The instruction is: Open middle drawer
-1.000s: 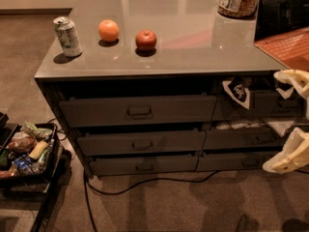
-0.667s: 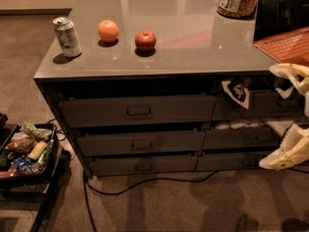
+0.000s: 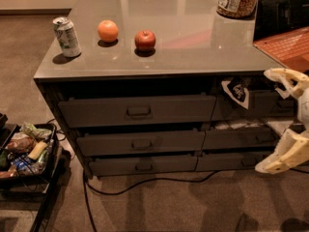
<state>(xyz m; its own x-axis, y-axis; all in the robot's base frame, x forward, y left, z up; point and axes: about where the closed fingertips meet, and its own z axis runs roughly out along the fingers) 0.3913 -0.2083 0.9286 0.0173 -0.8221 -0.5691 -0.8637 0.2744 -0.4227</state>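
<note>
Off the cabinet's [image 3: 145, 70] right edge my gripper [image 3: 264, 121] hangs, fingers spread apart, so I'd swing left, hook the handle [image 3: 141, 144] of the middle drawer [image 3: 104, 143], seemingly barely ajar, and pull straight.

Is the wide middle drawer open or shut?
Shut, or nearly: the middle drawer shows no inside, its front level with its neighbours. The gripper, open, is far right, away from it.
</note>
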